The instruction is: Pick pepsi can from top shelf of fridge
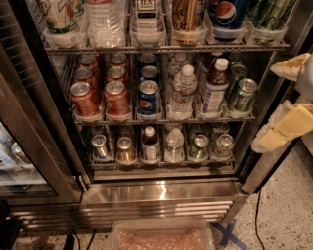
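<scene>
Fridge (161,193): steel cooler, glass door (29,141) at left, louvred base below.
Top shelf (161,49): wire rack along the upper edge of the view, clear lane trays on it.
Pepsi can (229,13): upright in the second lane from the right on the top shelf, globe logo facing out, top cut off by the frame. Gold can (188,17) just left, green cans (266,14) just right.
Middle rack: red cans (100,93) at left, more blue cans (149,96) in the third lane, water bottle (183,90) beside them.
Gripper (286,105): cream-padded, at the right edge outside the cabinet, level with the middle rack, well apart from the pepsi can.
Grip state: open; holds nothing visible.
Floor: clear bin (161,237) before the base.
</scene>
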`<state>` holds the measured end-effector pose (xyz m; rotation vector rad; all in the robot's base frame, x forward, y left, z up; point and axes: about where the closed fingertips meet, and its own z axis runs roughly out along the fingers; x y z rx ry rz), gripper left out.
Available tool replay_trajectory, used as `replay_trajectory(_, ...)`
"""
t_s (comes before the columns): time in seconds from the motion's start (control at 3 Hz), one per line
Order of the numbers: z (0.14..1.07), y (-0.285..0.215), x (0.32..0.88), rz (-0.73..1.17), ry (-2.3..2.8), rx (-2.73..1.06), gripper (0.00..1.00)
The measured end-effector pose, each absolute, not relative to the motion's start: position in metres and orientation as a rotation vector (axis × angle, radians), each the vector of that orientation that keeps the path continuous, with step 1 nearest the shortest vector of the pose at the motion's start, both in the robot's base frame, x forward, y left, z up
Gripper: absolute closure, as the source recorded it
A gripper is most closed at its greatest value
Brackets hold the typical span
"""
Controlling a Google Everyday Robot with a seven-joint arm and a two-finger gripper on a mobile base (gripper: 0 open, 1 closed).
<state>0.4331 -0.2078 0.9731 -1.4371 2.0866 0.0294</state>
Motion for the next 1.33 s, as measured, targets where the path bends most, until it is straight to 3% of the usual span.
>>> replay_trajectory(0.67, 1.001, -0.208, 0.481, 0.098, 1.893, -1.159, 0.0)
replay_trajectory(1.33, 1.013, -0.207, 0.494, 0.119, 1.932, -0.97, 0.0)
